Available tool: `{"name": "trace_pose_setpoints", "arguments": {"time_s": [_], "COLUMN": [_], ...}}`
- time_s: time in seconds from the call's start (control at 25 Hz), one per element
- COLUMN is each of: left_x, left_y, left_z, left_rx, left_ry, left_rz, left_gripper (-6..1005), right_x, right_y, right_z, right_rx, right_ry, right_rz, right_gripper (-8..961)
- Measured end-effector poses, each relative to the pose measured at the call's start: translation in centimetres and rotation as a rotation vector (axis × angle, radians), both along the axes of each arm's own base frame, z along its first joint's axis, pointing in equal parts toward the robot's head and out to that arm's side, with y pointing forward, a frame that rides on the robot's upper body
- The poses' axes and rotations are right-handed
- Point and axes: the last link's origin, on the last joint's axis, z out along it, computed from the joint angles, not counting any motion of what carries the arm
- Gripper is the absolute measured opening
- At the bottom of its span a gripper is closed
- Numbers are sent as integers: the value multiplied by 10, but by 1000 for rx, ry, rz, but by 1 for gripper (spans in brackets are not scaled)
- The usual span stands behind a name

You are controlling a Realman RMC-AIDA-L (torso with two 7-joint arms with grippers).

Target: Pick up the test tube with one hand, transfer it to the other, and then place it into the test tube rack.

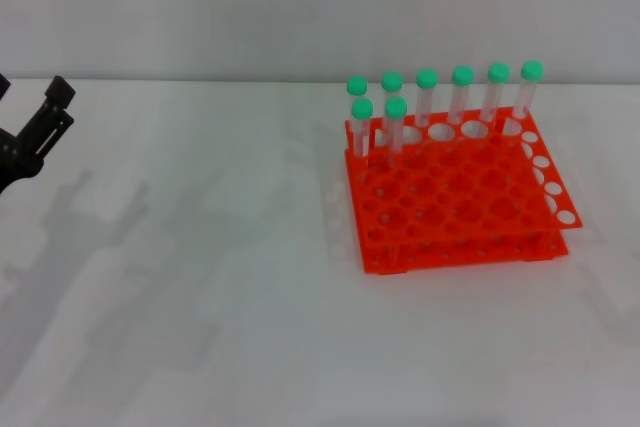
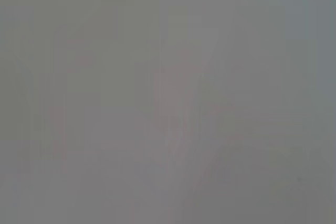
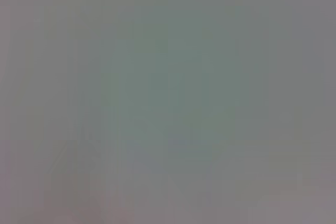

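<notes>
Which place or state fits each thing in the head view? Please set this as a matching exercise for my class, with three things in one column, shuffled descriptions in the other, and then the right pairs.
Things:
1. test tube rack
2. green-capped tubes
3. left gripper

Descriptions:
A. at the far left edge of the view, above the white table
B. standing upright in holes along the far side of the rack
C. bright orange-red, on the table to the right of centre

Pairs: 1-C, 2-B, 3-A

The right gripper is out of view.
</notes>
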Motion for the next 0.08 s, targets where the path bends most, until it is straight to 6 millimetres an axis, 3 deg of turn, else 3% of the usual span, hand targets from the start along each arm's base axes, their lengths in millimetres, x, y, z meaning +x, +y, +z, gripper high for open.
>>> {"name": "trace_pose_setpoints", "arguments": {"time_s": [0.08], "left_x": [1], "left_y": [1], "left_z": [1], "left_rx": [9], "left_ry": [5], "left_rz": [-1], "left_gripper": [888], "right_x": [0], "right_y": [1], "right_z": [1], "right_rx": [15], "right_ry": [2], "right_rz": [-4], "right_gripper": [709]}}
